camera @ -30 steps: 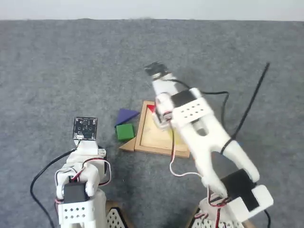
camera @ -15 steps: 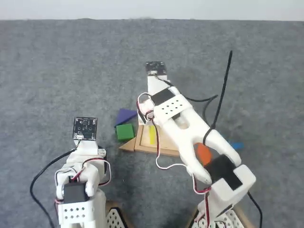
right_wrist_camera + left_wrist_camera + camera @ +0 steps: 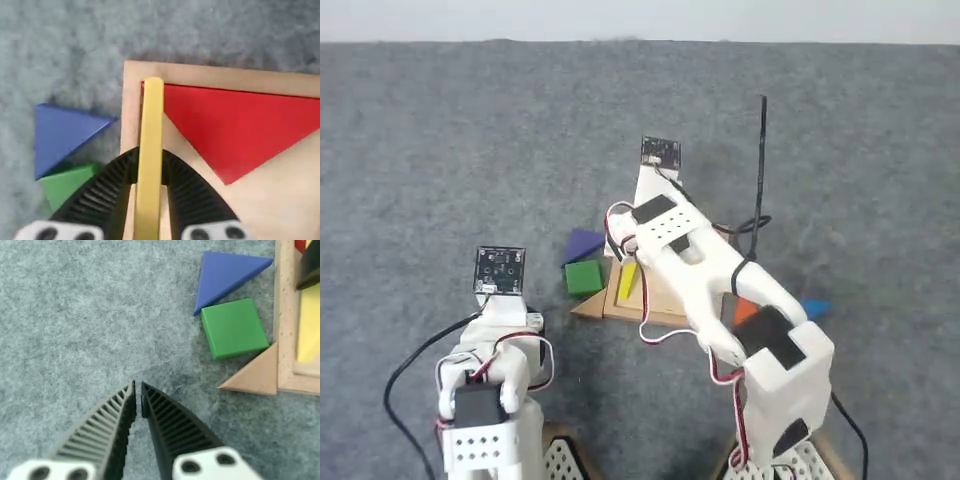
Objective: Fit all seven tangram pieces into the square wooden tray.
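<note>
My right gripper is shut on a yellow piece that stands on edge along the inner left side of the square wooden tray. A red triangle lies flat in the tray's far corner. In the high view the yellow piece shows under the right arm. A blue triangle, a green square and a tan triangle lie on the carpet just outside the tray's left rim. My left gripper hovers shut over bare carpet, short of these pieces.
An orange piece and a light blue piece lie on the carpet right of the tray, beside the right arm. The left arm stays at the near left. Grey carpet covers the table.
The right arm has moved a little left over the tray with the yellow piece, to its left inner edge, uncovering the orange piece. The left arm has not moved.
</note>
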Robot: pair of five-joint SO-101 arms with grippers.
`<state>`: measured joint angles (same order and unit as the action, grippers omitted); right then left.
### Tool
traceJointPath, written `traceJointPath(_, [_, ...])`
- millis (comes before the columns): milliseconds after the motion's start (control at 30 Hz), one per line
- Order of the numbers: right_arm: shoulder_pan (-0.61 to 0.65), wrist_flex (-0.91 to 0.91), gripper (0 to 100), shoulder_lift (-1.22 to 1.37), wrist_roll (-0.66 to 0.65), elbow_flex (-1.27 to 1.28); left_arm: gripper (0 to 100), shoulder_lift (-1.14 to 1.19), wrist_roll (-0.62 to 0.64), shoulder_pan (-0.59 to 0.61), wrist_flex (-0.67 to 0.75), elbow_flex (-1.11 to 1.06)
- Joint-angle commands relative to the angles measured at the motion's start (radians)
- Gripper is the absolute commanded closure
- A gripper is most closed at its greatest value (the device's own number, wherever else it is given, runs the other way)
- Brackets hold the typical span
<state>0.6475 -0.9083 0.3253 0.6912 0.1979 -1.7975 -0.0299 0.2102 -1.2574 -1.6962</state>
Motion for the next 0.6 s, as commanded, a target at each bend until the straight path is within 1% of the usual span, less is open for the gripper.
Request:
traceJointPath(0, [0.007, 0.021, 98.7, -0.013, -0.02, -0.063, 98, -0.018, 0.017, 0.002, -0.003, 0.013])
traceJointPath(33, [0.007, 0.021, 97.6, -0.016, -0.06, -0.063, 98, -0.018, 0.017, 0.002, -0.003, 0.013])
traceJointPath(100, [0.008, 0.021, 91.9, -0.018, -0.138, -0.064, 98, -0.018, 0.017, 0.002, -0.003, 0.013])
traceJointPath(233, [0.027, 0.024, 74.1, -0.01, -0.153, -0.063, 98, -0.018, 0.017, 0.002, -0.003, 0.013])
traceJointPath(300, [0.048, 0.025, 68.0, -0.01, -0.16, -0.061, 98, -0.018, 0.017, 0.002, -0.003, 0.013])
traceJointPath(333, [0.056, 0.025, 66.7, -0.015, -0.161, -0.061, 98, -0.018, 0.017, 0.002, -0.003, 0.013])
traceJointPath(433, [0.07, 0.025, 67.5, -0.022, -0.163, -0.064, 98, -0.018, 0.017, 0.002, -0.003, 0.013])
traceJointPath(567, [0.051, 0.01, 67.7, -0.099, -0.183, -0.057, 98, -0.018, 0.017, 0.002, -0.003, 0.013])
